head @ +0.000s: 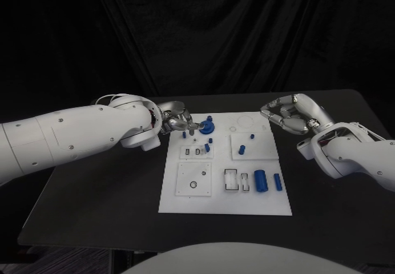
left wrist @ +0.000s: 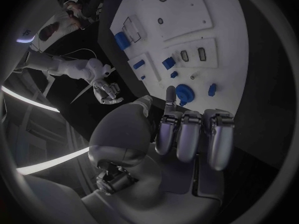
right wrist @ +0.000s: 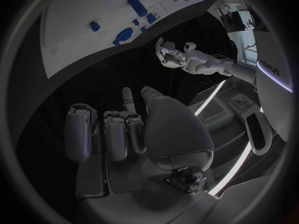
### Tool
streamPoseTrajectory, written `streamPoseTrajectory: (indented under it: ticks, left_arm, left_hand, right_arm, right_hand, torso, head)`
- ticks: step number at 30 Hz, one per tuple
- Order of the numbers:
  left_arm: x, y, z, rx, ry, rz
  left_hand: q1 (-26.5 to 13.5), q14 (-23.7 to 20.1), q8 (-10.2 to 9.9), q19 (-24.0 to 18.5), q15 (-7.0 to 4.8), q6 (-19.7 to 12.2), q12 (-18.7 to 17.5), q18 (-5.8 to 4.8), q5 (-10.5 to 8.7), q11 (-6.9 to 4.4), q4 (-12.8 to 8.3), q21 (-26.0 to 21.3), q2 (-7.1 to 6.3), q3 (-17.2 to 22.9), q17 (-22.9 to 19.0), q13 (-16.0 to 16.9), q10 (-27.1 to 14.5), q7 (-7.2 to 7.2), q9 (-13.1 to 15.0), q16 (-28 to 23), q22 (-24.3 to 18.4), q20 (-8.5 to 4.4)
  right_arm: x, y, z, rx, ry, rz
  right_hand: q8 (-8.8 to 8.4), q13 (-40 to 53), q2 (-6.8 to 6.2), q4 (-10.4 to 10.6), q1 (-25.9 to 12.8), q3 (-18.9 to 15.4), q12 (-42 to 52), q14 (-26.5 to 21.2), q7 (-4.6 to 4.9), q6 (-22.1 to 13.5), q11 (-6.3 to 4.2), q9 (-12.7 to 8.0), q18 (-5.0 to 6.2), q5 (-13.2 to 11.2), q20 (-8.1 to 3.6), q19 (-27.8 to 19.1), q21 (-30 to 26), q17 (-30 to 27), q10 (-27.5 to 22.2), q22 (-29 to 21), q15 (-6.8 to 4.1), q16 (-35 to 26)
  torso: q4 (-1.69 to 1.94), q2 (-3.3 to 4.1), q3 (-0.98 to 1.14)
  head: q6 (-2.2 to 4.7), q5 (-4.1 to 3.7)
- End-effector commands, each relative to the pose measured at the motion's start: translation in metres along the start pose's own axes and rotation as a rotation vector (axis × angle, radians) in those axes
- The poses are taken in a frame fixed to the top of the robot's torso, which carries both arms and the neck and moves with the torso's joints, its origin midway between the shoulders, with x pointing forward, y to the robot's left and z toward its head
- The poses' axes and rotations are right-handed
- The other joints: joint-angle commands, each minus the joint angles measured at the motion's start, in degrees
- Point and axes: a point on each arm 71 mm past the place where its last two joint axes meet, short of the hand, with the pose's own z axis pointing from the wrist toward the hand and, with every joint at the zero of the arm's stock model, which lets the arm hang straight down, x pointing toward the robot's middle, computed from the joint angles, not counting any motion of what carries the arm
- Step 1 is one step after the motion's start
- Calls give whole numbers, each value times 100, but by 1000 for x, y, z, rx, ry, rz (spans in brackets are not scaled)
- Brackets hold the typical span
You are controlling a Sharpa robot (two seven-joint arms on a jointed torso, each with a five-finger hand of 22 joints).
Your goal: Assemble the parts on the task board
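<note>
Black desk (head: 99,194) carries the white task board (head: 224,197) at frame centre. Left hand (head: 177,123), at the board's upper-left corner, touches a round blue part (head: 206,128) with one extended finger, holding nothing. Right hand (head: 290,114) hovers upper right, fingers curled, empty. A blue cylinder (head: 260,180) lies at the board's lower right.

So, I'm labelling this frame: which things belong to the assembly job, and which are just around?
Job: board; blue parts: disc, cylinder, peg, small piece; left hand, right hand.

Around: table.
</note>
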Motion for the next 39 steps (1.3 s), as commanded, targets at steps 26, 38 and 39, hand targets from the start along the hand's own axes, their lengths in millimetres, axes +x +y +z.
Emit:
streamPoseTrajectory:
  ticks: [26,38,39]
  left_arm:
    - [22,-31,28,-112,65,144]
    - [35,-24,34,-154,83,135]
    - [35,-24,34,-155,83,134]
  left_hand:
    - [-339,594,464,604,-251,282,19,-33,-422,-263,-20,-20,168,-343,1505,1506,615,-245,906,15,1507,-252]
    - [-252,594,427,604,-269,303,19,-33,-401,-279,-41,-20,187,-329,1505,1506,615,-261,953,15,1507,-270]
    - [-252,594,427,604,-269,303,19,-33,-401,-279,-41,-20,187,-329,1505,1506,615,-261,953,15,1507,-270]
  right_arm:
    - [-11,-14,-23,66,-24,-6]
    - [-11,-14,-23,64,-20,-4]
    - [-11,-14,-23,65,-21,-5]
  right_hand:
    - [95,1507,-56,-20,185,48,15,607,11,-67,61,28,-107,153,62,226,-9,1509,598,1238,60,36]
    - [96,1507,-58,-19,190,48,15,607,13,-71,62,28,-106,149,63,224,-12,1509,598,1236,61,36]
    - [96,1507,-58,-19,190,48,15,607,13,-71,62,28,-106,149,63,224,-12,1509,598,1236,61,36]
  torso:
    - [31,-24,104]
    - [-10,-29,118]
    - [-2,-29,118]
  head:
    - [-93,100]
    - [-120,134]
    - [-120,124]
